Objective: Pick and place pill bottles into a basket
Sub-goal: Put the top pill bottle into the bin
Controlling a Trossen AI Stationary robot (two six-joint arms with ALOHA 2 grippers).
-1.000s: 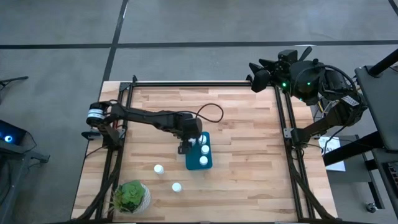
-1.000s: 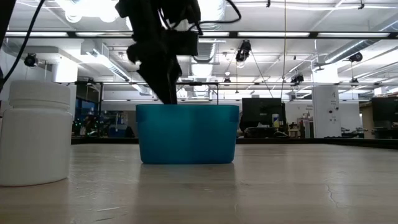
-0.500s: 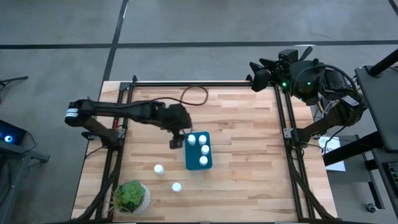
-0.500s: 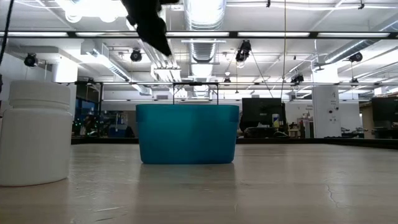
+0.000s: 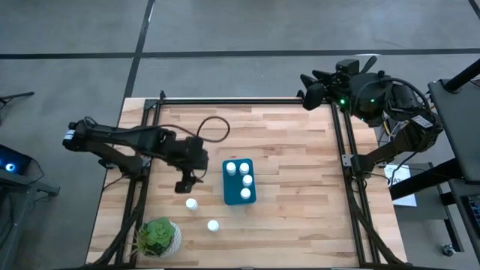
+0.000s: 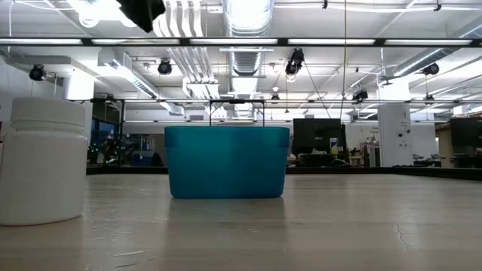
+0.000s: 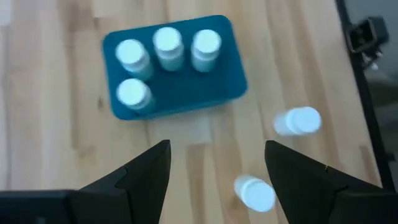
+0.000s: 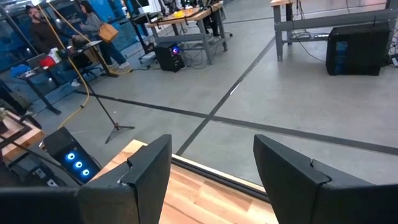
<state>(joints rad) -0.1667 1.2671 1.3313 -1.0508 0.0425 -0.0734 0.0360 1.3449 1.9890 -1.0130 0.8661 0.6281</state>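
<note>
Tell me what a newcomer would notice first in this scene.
The teal basket near the middle of the wooden table stands out, with four white pill bottles upright inside. Two more bottles sit loose on the table beside it, toward the potted plant at the corner. The left gripper hovers open above them, while the right gripper waits open at the far right corner.

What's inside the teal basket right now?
Four white pill bottles stand upright in the basket: a row of three plus one beside it. From the low view its wall hides them. Two more bottles sit outside on the table.
</note>
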